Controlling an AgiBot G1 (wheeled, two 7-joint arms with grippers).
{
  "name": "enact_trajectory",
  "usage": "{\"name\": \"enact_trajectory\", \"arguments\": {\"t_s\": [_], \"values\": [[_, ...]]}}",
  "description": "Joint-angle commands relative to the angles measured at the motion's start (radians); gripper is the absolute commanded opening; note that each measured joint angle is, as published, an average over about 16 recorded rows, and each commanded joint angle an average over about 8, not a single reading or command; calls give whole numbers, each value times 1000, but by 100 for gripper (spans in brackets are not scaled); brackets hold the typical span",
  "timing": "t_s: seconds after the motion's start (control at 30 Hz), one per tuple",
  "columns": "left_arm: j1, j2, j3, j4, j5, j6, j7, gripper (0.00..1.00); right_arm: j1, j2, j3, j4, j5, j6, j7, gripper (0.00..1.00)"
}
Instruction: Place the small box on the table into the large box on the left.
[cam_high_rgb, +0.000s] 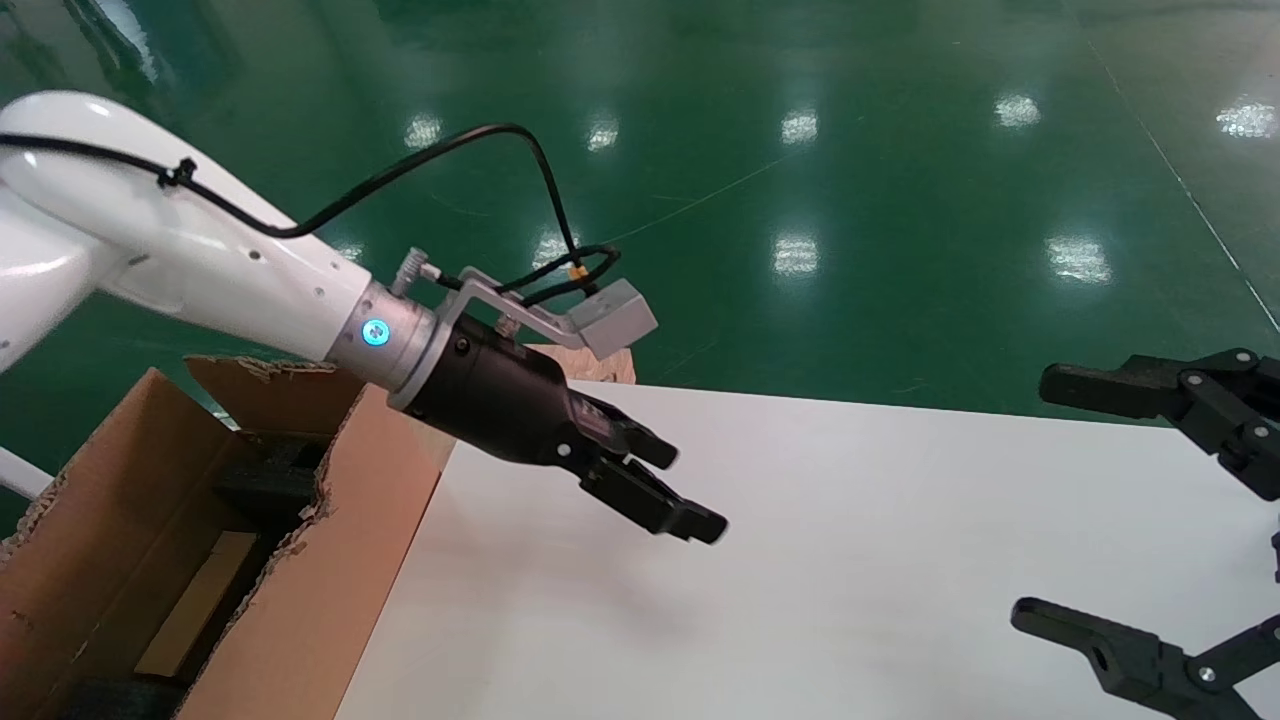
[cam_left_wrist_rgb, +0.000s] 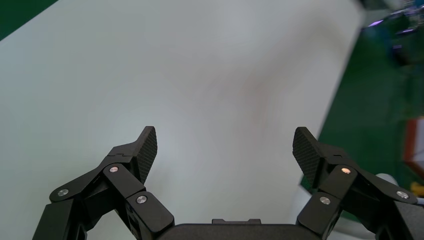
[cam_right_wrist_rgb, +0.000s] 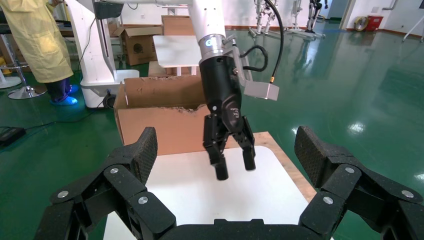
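One large box (cam_high_rgb: 330, 560) at table's (cam_high_rgb: 850, 560) left edge, w/ one small box (cam_high_rgb: 195, 605) lying inside. Two grippers, both empty: left gripper (cam_high_rgb: 672, 490) above table, fingers apart; right gripper (cam_high_rgb: 1100, 510) spread wide at right.

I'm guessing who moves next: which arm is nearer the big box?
Left, probably: the left gripper hangs over the table beside the large box; the right gripper sits across the table.

No text, label, brand or number can be read on anything in view
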Motion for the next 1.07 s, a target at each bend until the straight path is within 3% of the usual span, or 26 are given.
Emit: {"name": "enact_trajectory", "arguments": {"t_s": [0.03,0.97,1.07], "values": [[42,-11,-66,-23,-6,9,29,100,0,0,0,0,0,0,0,100],[634,-158,-987,-339,-96,131,435,100,0,1,-1,0,1,1,-1,100],[666,-166,-1036,-357,-101,138,457,100,0,1,-1,0,1,1,-1,100]]}}
